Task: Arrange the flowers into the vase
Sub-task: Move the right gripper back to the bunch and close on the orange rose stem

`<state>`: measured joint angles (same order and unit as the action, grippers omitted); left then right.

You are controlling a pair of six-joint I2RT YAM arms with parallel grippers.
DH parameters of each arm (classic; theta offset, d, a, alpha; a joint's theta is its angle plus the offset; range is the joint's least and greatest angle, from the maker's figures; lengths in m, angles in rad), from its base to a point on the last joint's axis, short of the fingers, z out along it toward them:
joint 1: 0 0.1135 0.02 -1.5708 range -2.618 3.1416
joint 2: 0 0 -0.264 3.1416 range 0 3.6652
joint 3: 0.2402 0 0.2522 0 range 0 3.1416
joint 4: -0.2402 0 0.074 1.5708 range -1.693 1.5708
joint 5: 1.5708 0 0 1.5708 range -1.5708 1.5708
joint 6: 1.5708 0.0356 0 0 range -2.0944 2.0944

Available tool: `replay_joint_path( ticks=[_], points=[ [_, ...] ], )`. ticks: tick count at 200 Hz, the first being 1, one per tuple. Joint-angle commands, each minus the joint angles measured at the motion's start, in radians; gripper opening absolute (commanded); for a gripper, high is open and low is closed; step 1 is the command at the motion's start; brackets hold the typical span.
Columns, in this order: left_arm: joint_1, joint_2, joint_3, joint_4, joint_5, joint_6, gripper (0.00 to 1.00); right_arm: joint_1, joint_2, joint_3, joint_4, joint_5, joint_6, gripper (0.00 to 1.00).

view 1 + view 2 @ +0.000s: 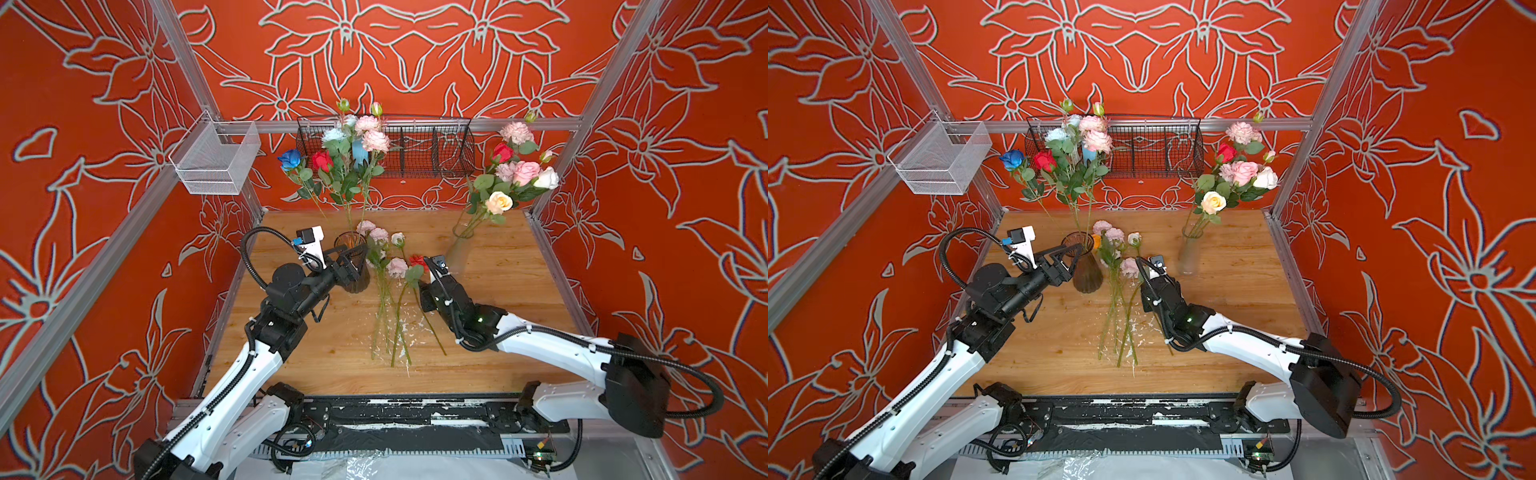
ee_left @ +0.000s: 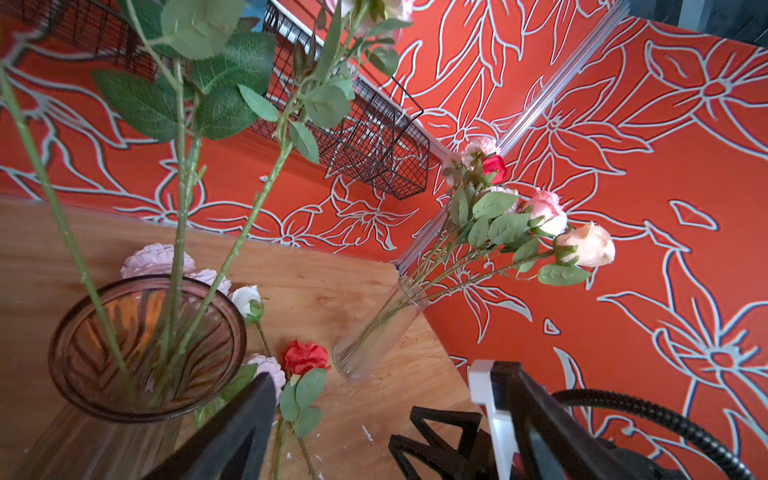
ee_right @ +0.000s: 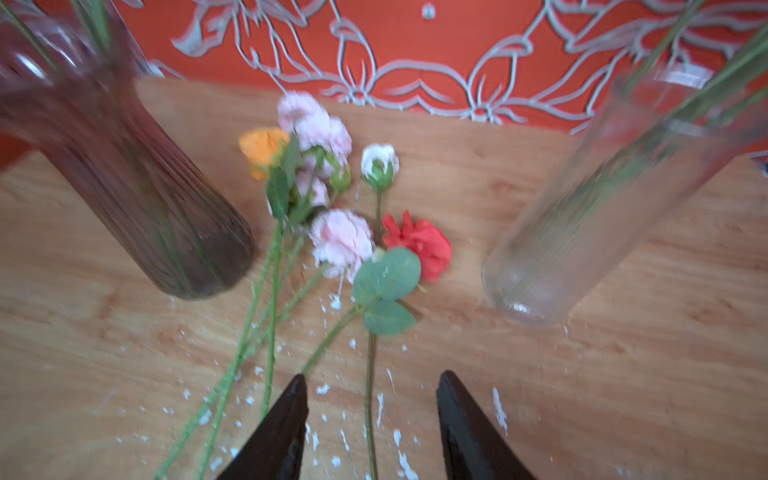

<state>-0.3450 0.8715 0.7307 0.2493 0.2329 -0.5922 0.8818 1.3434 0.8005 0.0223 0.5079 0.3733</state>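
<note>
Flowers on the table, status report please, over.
Left gripper open, empty, beside brown vase. Right gripper open, fingers astride red rose stem. Several flowers lying on table. Neighbouring stem close by one finger.

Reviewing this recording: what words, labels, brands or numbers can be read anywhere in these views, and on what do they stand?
No text can be read in any view.
Right wrist camera: a small pale mark on its face, too small to read.
Circuit board at the front edge: any print is too small to read.
Brown vase and clear vase: no label shows.
</note>
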Motion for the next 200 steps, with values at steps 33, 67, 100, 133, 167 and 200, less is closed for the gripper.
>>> replay_joint_path(
  ticks=[33, 67, 100, 133, 167, 200],
  points=[
    [0.003, 0.027, 0.035, 0.001, 0.047, -0.023, 0.88, -0.071, 0.115, 0.077, -0.153, -0.107, 0.154, 0.59],
    [0.001, 0.02, 0.034, -0.01, 0.027, -0.028, 0.88, -0.112, 0.198, 0.139, -0.207, -0.188, 0.169, 0.54],
    [-0.003, 0.037, 0.065, -0.121, -0.083, -0.044, 0.86, -0.136, 0.294, 0.229, -0.283, -0.243, 0.171, 0.48],
    [-0.011, 0.078, 0.151, -0.304, -0.182, -0.042, 0.82, -0.155, 0.372, 0.278, -0.241, -0.314, 0.18, 0.28],
    [-0.012, 0.053, 0.12, -0.259, -0.17, -0.063, 0.82, -0.155, 0.454, 0.346, -0.189, -0.464, 0.122, 0.25],
    [-0.012, 0.025, 0.128, -0.267, -0.182, -0.035, 0.82, -0.136, 0.51, 0.41, -0.202, -0.571, -0.04, 0.35]
  ],
)
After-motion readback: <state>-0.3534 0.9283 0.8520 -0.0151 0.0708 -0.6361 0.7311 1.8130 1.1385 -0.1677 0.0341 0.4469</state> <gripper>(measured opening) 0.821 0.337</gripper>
